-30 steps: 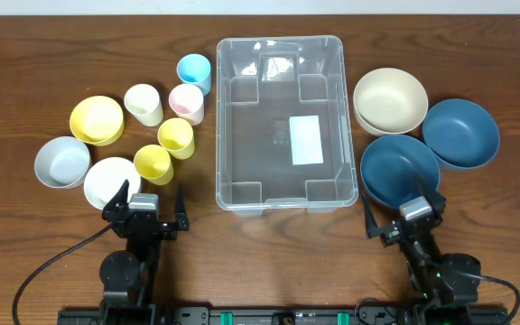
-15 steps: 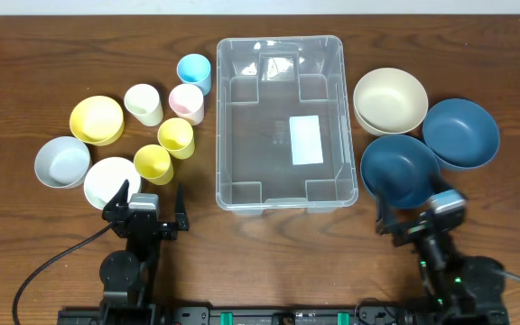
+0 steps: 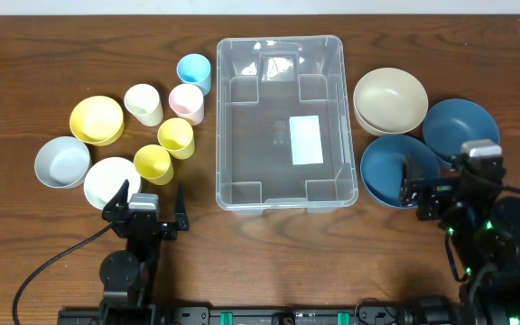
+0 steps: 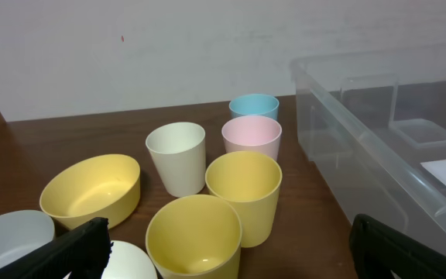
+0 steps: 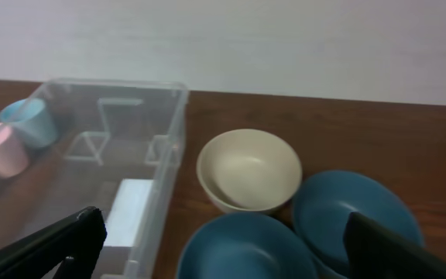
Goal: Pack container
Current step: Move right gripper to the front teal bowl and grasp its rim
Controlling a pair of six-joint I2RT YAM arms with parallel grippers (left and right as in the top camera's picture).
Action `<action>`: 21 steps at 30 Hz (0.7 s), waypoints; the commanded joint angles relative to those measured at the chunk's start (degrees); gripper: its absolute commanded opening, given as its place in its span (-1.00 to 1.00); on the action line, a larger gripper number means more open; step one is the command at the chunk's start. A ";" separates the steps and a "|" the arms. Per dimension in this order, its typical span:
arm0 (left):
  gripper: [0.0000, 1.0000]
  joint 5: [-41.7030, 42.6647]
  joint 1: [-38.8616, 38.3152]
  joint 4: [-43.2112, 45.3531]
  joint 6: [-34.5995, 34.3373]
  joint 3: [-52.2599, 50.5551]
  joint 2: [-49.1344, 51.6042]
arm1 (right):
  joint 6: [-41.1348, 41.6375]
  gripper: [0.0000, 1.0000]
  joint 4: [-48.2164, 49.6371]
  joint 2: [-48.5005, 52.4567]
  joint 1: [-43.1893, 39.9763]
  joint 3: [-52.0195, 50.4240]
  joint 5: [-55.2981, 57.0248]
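The clear plastic container stands empty at the table's middle, a white label on its base; it also shows in the left wrist view and the right wrist view. My left gripper is open and empty near the front edge, in front of two yellow cups. My right gripper is open and empty, raised over the near blue bowl, which shows in the right wrist view. A second blue bowl and a cream bowl lie beside it.
Left of the container are a blue cup, a pink cup, a white cup, a yellow bowl, a grey bowl and a white bowl.
My right arm has risen and moved back and to the right, from the front edge to over the near blue bowl. The left arm has not moved.
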 commanded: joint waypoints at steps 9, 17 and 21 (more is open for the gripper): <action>0.96 -0.13 -0.33 -2.29 -0.70 -0.79 -0.31 | 14.51 0.98 -4.26 5.42 -0.59 1.14 9.46; 0.96 -0.13 -0.33 -2.29 -0.70 -0.79 -0.31 | 30.01 0.58 -14.27 16.24 -3.89 1.51 17.81; 0.96 -0.13 -0.33 -2.29 -0.70 -0.79 -0.31 | 28.94 0.58 -15.52 21.22 -9.81 1.51 15.67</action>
